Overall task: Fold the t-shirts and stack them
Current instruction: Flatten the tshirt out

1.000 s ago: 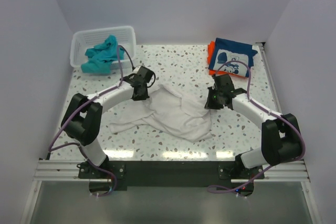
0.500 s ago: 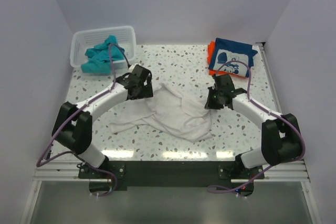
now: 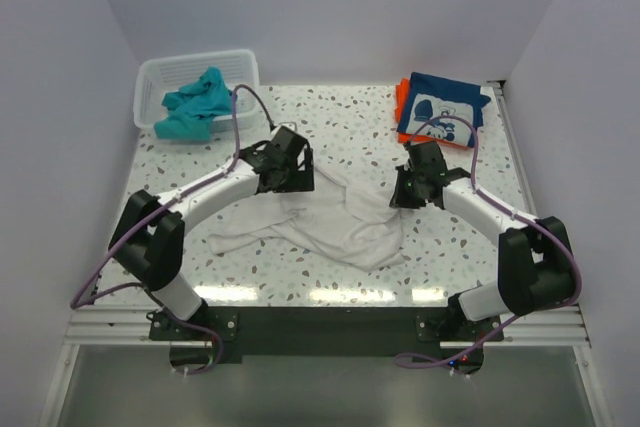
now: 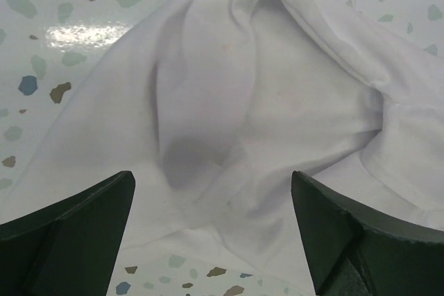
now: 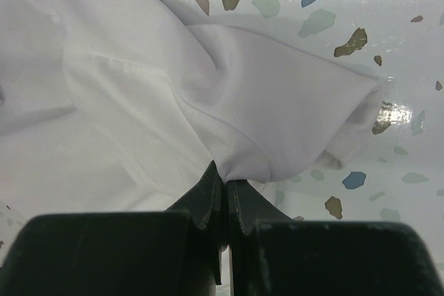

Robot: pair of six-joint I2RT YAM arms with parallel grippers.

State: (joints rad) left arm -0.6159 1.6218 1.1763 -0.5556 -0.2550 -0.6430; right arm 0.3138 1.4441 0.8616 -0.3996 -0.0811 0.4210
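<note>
The large plain white cloth t-shirt (image 3: pixel 335 217) is spread crumpled on the speckled table (image 3: pixel 350 117). A fold is pinched by the closed right gripper (image 5: pixel 223 192); the left gripper (image 4: pixel 211 188) is held wide apart, empty, over it.

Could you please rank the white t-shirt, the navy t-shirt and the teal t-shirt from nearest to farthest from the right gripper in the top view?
1. white t-shirt, pinched by the right gripper, table centre.
2. navy t-shirt, far right corner.
3. teal t-shirt, at the far-left basket.
</note>
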